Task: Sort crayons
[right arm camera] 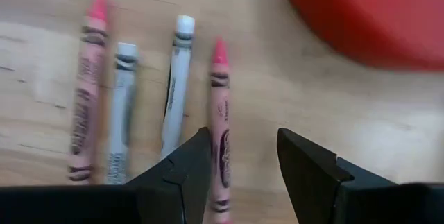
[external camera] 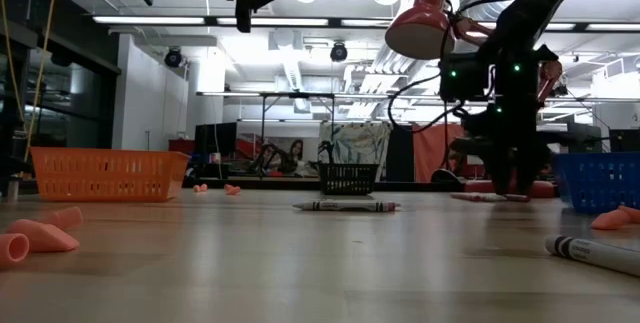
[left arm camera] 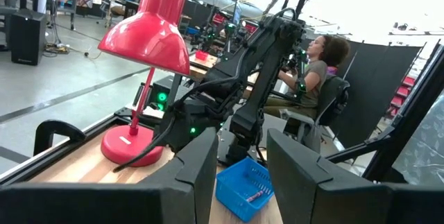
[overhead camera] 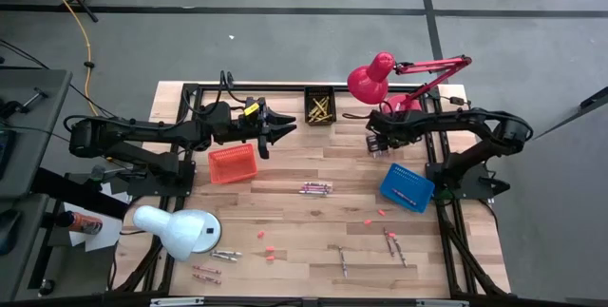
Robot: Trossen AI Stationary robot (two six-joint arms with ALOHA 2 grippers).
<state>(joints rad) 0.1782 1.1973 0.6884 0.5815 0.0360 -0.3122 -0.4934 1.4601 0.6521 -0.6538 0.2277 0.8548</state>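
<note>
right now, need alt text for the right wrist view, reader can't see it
Four crayons lie side by side on the wooden table: pink crayon, two white crayons, then another pink one by the open right tool. A red lamp base fills one corner.

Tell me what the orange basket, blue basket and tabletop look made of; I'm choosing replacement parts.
Orange basket: likely moulded plastic, judging by its uniform colour and fine lattice walls. Blue basket: apparently the same perforated plastic, slightly glossy. Tabletop: wood, probably butcher-block, with pale jointed strips, visible grain and a smooth, faintly reflective finish.
</note>
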